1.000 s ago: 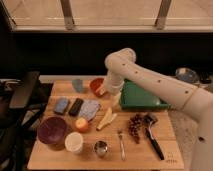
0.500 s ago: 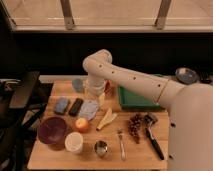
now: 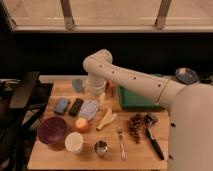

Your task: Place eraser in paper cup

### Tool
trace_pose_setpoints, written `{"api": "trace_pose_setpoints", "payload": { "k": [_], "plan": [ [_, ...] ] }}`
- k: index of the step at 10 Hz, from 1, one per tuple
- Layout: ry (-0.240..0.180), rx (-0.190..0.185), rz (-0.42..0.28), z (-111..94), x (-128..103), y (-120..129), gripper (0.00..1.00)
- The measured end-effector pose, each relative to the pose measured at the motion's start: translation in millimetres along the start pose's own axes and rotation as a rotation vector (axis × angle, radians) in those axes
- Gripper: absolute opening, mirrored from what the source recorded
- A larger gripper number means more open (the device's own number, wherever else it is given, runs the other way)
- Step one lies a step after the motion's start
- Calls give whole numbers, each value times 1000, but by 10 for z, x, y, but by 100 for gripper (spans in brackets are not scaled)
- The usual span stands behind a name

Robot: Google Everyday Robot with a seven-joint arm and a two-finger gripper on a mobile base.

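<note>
Gripper (image 3: 94,95) hovers near the black eraser (image 3: 76,106), well apart from the paper cup (image 3: 74,142); I cannot tell how wide it stands.

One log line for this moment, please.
gripper: over wooden table, behind grey-blue cloth | flat black eraser: lying on table, not held | cream-white paper cup: upright near front edge

table (image 3: 137,151) matt wood. eraser (image 3: 75,106) matt black. paper cup (image 3: 74,142) matt. metal cup (image 3: 101,148) shiny. cloth (image 3: 89,109) soft, dull. gripper (image 3: 94,93) smooth pale plastic, well above table's back, near cloth.
</note>
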Motion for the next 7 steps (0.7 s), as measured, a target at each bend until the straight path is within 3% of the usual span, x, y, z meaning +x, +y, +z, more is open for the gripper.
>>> {"api": "trace_pose_setpoints", "payload": {
  "k": [3, 7],
  "plan": [
    [-7, 11, -92, 102, 20, -395, 61],
    [-53, 54, -217, 418, -129, -1380, 61]
  ]
}}
